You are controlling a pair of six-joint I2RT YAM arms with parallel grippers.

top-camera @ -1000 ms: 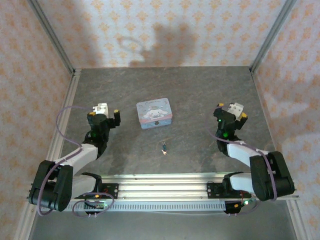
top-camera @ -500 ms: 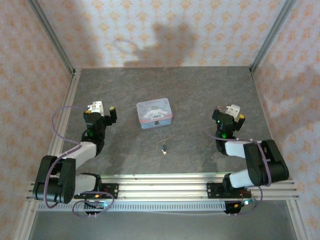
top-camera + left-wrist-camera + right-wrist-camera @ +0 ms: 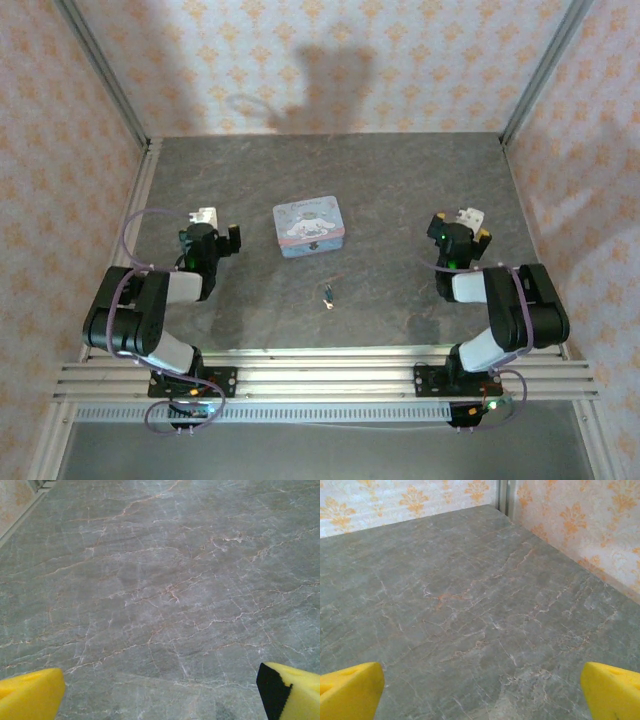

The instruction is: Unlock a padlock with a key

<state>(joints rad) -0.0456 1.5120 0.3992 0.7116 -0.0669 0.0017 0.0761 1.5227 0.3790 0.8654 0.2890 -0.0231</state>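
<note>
The padlock (image 3: 328,291) is a tiny dark speck on the grey table, just in front of the pastel tin. A pale glint (image 3: 327,304) at its near end may be the key; it is too small to tell. My left gripper (image 3: 216,230) hovers well to the left of the lock, and my right gripper (image 3: 462,226) hovers well to its right. In the left wrist view, the yellow pads (image 3: 30,696) of the left gripper (image 3: 160,700) stand wide apart over bare table. The right gripper (image 3: 480,695) shows the same, with its pads (image 3: 612,692) spread and nothing between them.
A pale blue-and-pink cartoon tin (image 3: 309,226) lies at the table's middle, between the two grippers and just behind the lock. Patterned walls enclose the table on three sides, and the right wall (image 3: 580,525) is close to my right gripper. An aluminium rail (image 3: 320,365) runs along the near edge.
Both arms have folded in tighter, with their elbows drawn up toward the wrists. The grippers have sunk closer to the table and stay open. The lock and the tin have not moved.
</note>
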